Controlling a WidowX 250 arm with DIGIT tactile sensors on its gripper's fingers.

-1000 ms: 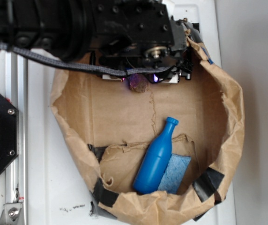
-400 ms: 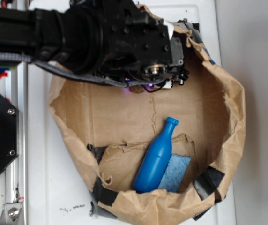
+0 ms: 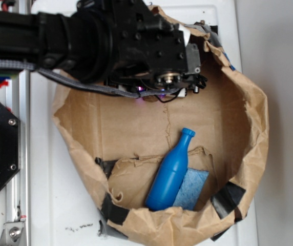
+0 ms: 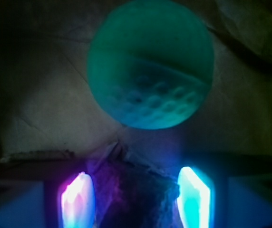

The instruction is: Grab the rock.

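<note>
Gripper point(image 4: 136, 199) straddles the rock point(image 4: 138, 194) (contact unclear).

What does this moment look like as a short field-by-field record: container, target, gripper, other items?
container: brown paper bag, opened out, black tape along its rim
target: rock, dark and rough, lying between the two lit fingers
gripper: gripper low over the rock; whether the jaws touch it cannot be told
near target: green ball, dimpled, just beyond the rock
other items: blue bottle lying beside a blue cloth at the bag's opposite end
exterior view: arm hides the rock
</note>
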